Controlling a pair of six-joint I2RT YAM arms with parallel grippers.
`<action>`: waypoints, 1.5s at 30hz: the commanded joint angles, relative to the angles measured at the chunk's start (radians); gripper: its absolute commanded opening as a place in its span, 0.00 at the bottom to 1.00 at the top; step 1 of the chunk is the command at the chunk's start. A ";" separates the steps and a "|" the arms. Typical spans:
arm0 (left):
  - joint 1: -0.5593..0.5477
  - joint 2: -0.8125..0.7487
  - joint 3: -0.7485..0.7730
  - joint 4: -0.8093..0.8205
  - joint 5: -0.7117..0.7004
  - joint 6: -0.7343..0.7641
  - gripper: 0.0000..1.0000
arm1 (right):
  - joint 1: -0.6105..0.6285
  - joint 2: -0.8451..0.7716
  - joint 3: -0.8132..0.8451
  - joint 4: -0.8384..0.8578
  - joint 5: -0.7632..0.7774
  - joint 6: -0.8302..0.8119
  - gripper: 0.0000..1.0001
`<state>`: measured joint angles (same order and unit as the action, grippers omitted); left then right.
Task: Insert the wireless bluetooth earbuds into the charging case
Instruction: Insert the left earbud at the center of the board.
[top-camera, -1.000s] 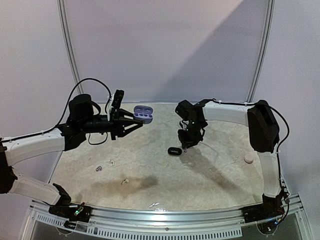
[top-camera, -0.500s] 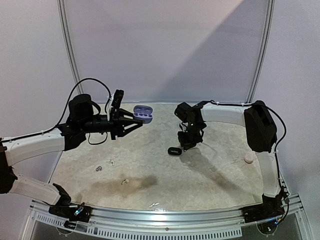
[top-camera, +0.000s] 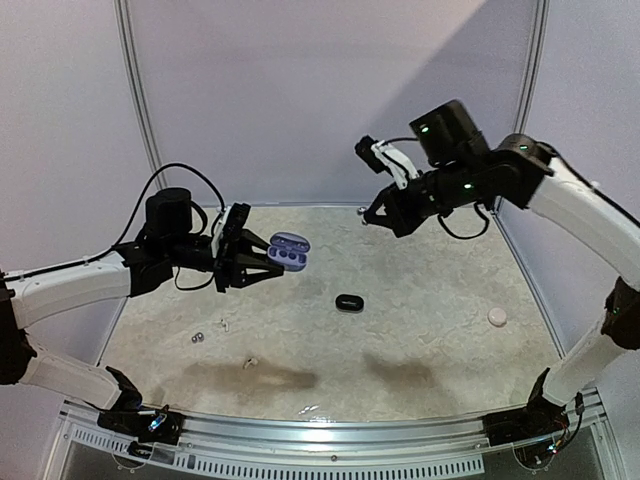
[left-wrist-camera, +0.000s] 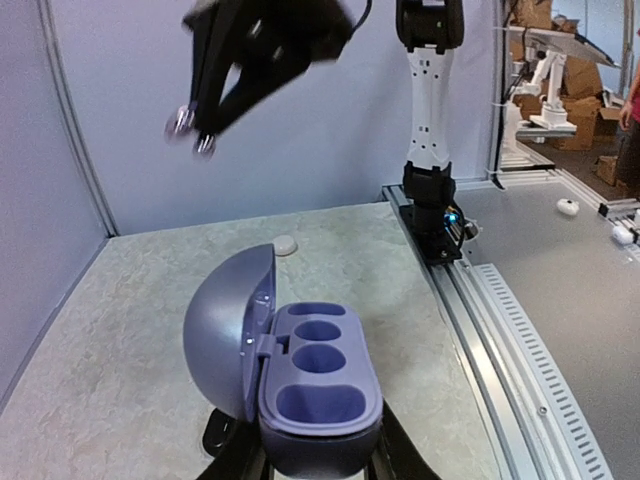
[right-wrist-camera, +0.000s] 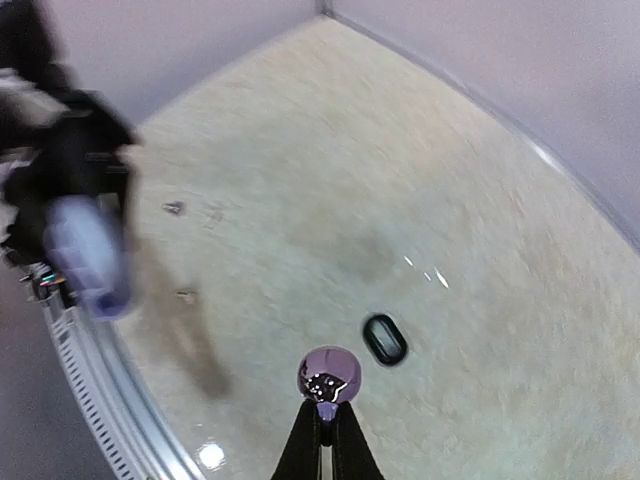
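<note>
**Item:** silvery earbud (right-wrist-camera: 330, 375), pinched at the very tips of the closed right gripper (right-wrist-camera: 322, 428), high over the 12 o'clock edge of the table (top-camera: 430, 340).

**Receiver:** charging case (left-wrist-camera: 320, 395), lid (left-wrist-camera: 225, 340) open and wells (left-wrist-camera: 320, 360) empty. It is clamped in the left gripper (top-camera: 258, 258) and airborne at 9 o'clock.

**Also:** loose earbuds (top-camera: 198, 338) at 8 o'clock; black oval piece (top-camera: 348, 302) at centre.

**Hazard:** the slick, round bud may squirt from the tip hold. It may also miss a well, since bud and case both hang unsupported.
</note>
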<state>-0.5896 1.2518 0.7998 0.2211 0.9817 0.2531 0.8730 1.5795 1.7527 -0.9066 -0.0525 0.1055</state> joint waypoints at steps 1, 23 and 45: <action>-0.002 0.040 0.069 -0.091 0.121 0.132 0.00 | 0.113 -0.053 0.061 -0.021 -0.090 -0.198 0.00; -0.124 0.048 0.190 -0.490 0.009 0.425 0.00 | 0.373 0.255 0.411 -0.227 0.020 -0.460 0.00; -0.118 0.032 0.163 -0.424 0.008 0.411 0.00 | 0.373 0.293 0.391 -0.210 0.109 -0.455 0.00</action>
<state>-0.7002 1.3018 0.9661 -0.1890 0.9779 0.6357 1.2419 1.8683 2.1456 -1.1397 0.0093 -0.3458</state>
